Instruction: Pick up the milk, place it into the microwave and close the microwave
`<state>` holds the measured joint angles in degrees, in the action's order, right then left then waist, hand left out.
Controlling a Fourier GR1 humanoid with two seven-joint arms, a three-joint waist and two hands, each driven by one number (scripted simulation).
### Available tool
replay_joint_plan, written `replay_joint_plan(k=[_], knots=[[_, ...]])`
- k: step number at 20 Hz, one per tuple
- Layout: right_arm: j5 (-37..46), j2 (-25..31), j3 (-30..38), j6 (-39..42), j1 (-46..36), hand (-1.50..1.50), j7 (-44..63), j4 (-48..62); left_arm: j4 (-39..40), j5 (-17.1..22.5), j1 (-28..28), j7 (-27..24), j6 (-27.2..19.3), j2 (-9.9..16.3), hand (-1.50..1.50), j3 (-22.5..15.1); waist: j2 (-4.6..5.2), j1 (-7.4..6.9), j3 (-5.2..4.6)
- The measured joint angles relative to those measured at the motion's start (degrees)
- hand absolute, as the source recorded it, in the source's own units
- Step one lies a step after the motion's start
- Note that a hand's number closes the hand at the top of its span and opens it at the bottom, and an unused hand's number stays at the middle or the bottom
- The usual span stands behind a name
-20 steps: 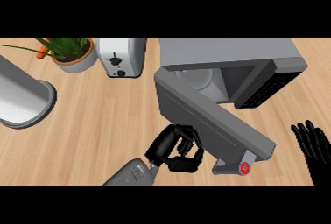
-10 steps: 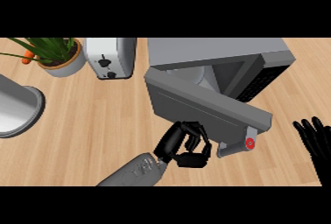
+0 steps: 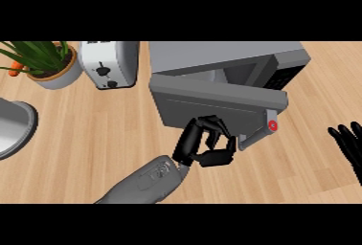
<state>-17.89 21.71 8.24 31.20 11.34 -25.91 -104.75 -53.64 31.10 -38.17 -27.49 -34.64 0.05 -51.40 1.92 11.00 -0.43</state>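
Left hand: the left hand (image 3: 207, 146) has its fingers curled, with nothing visible inside them; its knuckles lie against the outer face of the microwave door (image 3: 212, 103), below the door's middle.
Why it sits there: judged from the task, curled fingers on the door's outer face suit pushing it shut, not grasping anything.
Door: stands partly open, swung out toward the robot, hinge side at the view's left, free edge at the right with the handle (image 3: 260, 131) and a red button (image 3: 273, 126).
Microwave: the microwave (image 3: 233, 57) body is beyond the door; a slice of dark inside shows over the door's top edge.
Milk: no carton shows on the table (image 3: 99, 134) or in either hand. It may be inside the microwave, hidden by the door; I cannot tell.
Milk relative to hand: if inside, beyond the door from the left hand.
Right hand: the right hand (image 3: 348, 143) rests at the right edge, fingers straight, holding nothing.
Step judged: closing remains.
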Motion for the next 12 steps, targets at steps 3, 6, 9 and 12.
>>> replay_joint_plan(k=[3, 6, 9, 12], knots=[[-0.9, 1.4, 1.1, 0.2, -1.4, -1.5, 1.0, -0.6, 0.9, 3.0, -2.1, 0.2, -2.9, -0.1, -1.5, 0.4, 0.33, 0.86, 0.03], [-2.3, 2.2, 1.8, 0.2, -2.6, -1.5, 1.9, -0.9, 2.1, 5.7, -4.7, 0.5, -5.2, 0.0, -1.5, 1.2, 0.65, 1.8, 0.07], [-2.4, 3.9, 3.3, 0.0, -4.5, -1.5, 2.5, -1.5, 3.5, 8.3, -7.2, 1.2, -7.1, -0.1, -1.5, 1.9, 0.95, 2.69, 0.1], [1.6, 7.1, 6.7, -2.0, -7.2, 1.5, 2.0, -3.1, 3.1, 10.0, -6.9, 0.8, -9.2, -0.1, -1.5, 1.7, 0.78, 3.38, 0.1]])
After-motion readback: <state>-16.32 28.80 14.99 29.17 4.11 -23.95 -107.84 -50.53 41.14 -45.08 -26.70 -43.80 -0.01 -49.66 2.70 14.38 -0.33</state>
